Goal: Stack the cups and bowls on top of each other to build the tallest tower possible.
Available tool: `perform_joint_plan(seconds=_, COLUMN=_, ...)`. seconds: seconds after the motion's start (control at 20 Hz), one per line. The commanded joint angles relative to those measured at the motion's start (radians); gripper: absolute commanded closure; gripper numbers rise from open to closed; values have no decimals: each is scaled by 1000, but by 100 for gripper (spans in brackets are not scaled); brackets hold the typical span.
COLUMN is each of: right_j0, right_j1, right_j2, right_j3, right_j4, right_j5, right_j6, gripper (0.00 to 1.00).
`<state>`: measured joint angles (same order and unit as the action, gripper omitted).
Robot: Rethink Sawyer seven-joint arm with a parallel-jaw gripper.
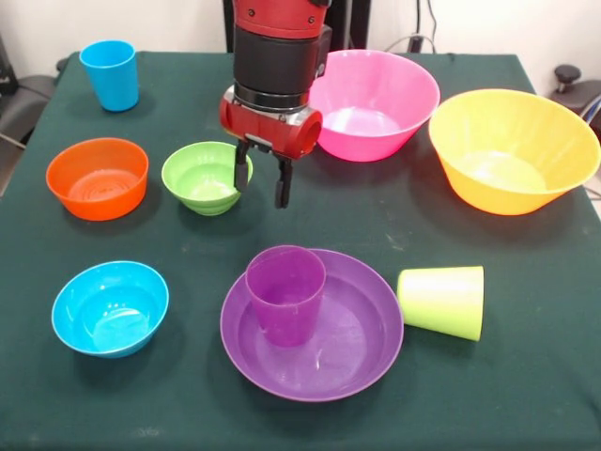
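My gripper hangs open over the table's middle with nothing between its fingers. Its left finger is level with the right rim of the small green bowl. To the left sit the small orange bowl and, nearer the front, the small blue bowl. A purple cup stands upright inside the wide purple bowl. A lime green cup lies on its side just right of that bowl. A blue cup stands at the far left. No tower is in view.
The large pink bowl sits directly right of the arm, and the large yellow bowl is further right near the table edge. A dark green cloth covers the table.
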<state>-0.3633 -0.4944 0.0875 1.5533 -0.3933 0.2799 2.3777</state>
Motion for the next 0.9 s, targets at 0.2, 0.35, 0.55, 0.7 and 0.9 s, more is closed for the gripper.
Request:
perform_joint_plan(seconds=0.2, right_j0=-34, right_j1=12, right_j2=76, right_j3=68, right_j4=-79, right_j5=-11, right_j6=-86, gripper=0)
perform_joint_plan(seconds=0.35, right_j0=-67, right_j1=-42, right_j2=92, right_j3=112, right_j4=-81, right_j5=17, right_j6=-119, gripper=0)
perform_joint_plan(seconds=0.55, right_j0=-128, right_j1=-93, right_j2=115, right_j3=176, right_j4=-97, right_j5=26, right_j6=-160, gripper=0)
perform_joint_plan(seconds=0.7, right_j0=-153, right_j1=-83, right_j2=124, right_j3=179, right_j4=-119, right_j5=8, right_j6=-166, gripper=0)
perform_joint_plan(seconds=0.9, right_j0=-169, right_j1=-40, right_j2=127, right_j3=162, right_j4=-159, right_j5=-37, right_j6=-143, gripper=0)
